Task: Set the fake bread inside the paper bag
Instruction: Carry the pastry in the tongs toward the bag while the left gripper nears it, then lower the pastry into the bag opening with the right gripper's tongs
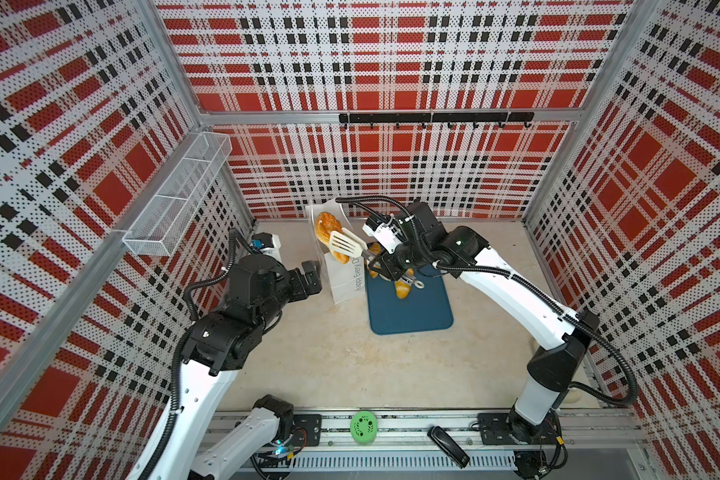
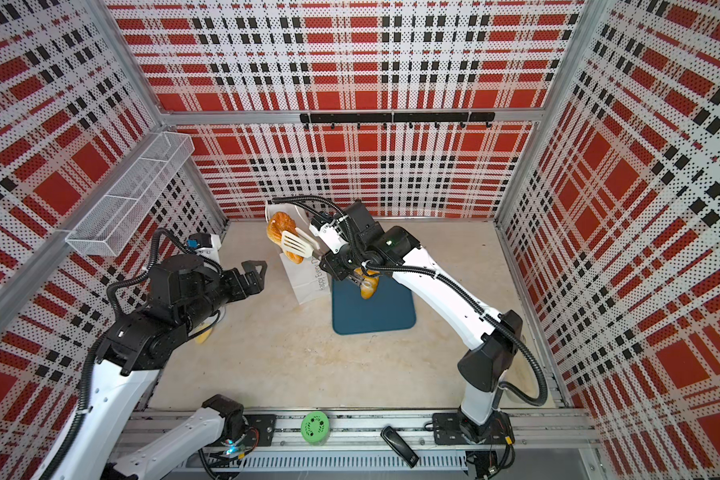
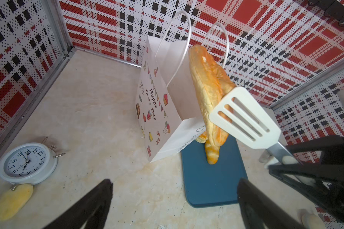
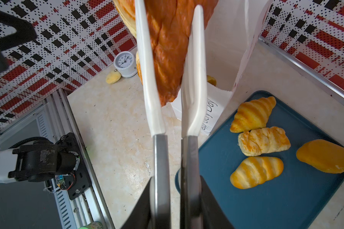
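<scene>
- The right pincer (image 4: 177, 200) is pinching the metal handles of white-tipped tongs (image 3: 244, 119).
- The tongs clamp a large braided loaf (image 3: 209, 79), which hangs on end in the air, clear of the tabletop (image 1: 329, 365).
- In both top views the loaf overlaps the open top of the paper bag (image 3: 157, 111). Whether it is over the mouth or just beside the wall I cannot tell.
- The bag stands upright at 11 o'clock from the dark-teal tray (image 3: 213, 178), just beside its corner.
- On the tray lie a croissant (image 4: 253, 114), a flaky pastry (image 4: 263, 140), a striped loaf (image 4: 255, 171) and an orange bun (image 4: 326, 155).
- The left pincer (image 3: 173, 204) is spread wide and holds nothing, at 9 o'clock from the bag.
- A pale yellow bun (image 3: 13, 201) lies against a white clock (image 3: 27, 162).
</scene>
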Available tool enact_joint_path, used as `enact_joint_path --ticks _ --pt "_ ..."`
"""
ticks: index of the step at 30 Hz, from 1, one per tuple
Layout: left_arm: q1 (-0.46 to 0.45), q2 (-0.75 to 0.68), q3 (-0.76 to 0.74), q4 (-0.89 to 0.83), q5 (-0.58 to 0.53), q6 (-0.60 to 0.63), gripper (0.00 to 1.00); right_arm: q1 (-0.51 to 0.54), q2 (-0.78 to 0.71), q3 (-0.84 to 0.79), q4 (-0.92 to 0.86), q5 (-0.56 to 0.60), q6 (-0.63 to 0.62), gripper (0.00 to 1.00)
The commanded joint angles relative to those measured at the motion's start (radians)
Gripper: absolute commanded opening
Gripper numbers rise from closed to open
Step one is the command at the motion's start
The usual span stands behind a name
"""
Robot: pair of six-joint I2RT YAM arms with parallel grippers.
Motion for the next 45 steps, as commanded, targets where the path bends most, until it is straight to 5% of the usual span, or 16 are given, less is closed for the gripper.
enact_joint_path --ticks 1,24,45 --pt "0.011 -0.015 -0.012 -0.015 -0.004 -0.011 1.0 -0.019 0.009 0.064 0.061 -0.015 -0.027 0.33" --pt "0.014 -0.018 -0.029 -0.016 0.007 -0.018 0.99 -0.055 0.159 0.263 0.031 -0.057 -0.028 0.33" --pt "-0.003 -0.018 -0.06 0.004 0.028 -0.043 0.99 -0.069 0.269 0.38 -0.039 0.054 -0.089 0.39"
